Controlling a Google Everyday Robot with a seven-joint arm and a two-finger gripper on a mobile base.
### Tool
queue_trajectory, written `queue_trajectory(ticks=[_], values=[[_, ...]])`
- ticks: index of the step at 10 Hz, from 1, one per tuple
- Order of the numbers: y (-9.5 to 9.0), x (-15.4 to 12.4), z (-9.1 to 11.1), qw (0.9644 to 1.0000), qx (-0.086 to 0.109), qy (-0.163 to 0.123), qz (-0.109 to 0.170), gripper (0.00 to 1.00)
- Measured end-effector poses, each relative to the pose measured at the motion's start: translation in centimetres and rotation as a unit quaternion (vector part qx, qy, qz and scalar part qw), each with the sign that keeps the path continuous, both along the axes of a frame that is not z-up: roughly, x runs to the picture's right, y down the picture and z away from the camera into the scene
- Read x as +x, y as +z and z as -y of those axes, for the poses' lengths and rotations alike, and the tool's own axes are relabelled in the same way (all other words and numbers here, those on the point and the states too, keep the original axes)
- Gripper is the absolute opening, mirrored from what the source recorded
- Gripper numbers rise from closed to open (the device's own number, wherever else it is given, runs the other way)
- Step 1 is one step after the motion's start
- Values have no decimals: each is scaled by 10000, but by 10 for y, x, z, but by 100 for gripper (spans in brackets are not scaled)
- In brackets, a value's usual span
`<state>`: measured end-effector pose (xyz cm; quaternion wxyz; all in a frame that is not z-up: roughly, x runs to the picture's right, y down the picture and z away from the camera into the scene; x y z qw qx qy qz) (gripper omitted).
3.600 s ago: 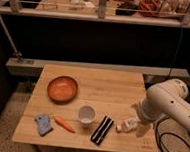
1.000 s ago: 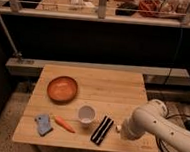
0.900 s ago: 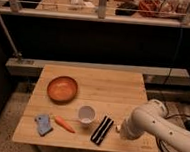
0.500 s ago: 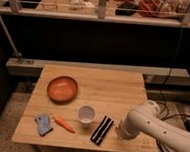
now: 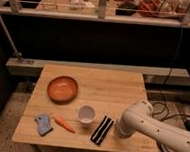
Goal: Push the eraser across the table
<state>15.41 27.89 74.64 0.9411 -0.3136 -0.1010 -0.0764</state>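
The eraser (image 5: pixel 102 129), a flat black block with two pale stripes along it, lies near the front edge of the light-wood table (image 5: pixel 108 84), just right of a white cup (image 5: pixel 86 114). My white arm reaches in low from the right over the table's front right corner. Its gripper (image 5: pixel 118 131) sits right beside the eraser's right long side, mostly hidden under the arm's bulky white body. I cannot tell whether it touches the eraser.
An orange bowl (image 5: pixel 62 89) stands at the left middle. A carrot (image 5: pixel 64 124) and a blue-grey chunky item (image 5: pixel 43 124) lie at the front left. Black cables (image 5: pixel 173 115) lie on the floor to the right. A pale railing runs behind the table.
My arm has come down and moved left along the table's front right, bringing the gripper close to the eraser's right side. The eraser, cup, bowl and carrot have not visibly moved.
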Motion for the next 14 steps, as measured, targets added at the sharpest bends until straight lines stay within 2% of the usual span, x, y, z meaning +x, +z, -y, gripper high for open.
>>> queue_trajectory(ticks=[8, 11, 14], values=[[25, -30, 12, 9991, -8, -412, 73, 0], [31, -53, 18, 9980, 9, -609, 171, 0], [30, -57, 15, 9964, 43, -806, 246, 0]])
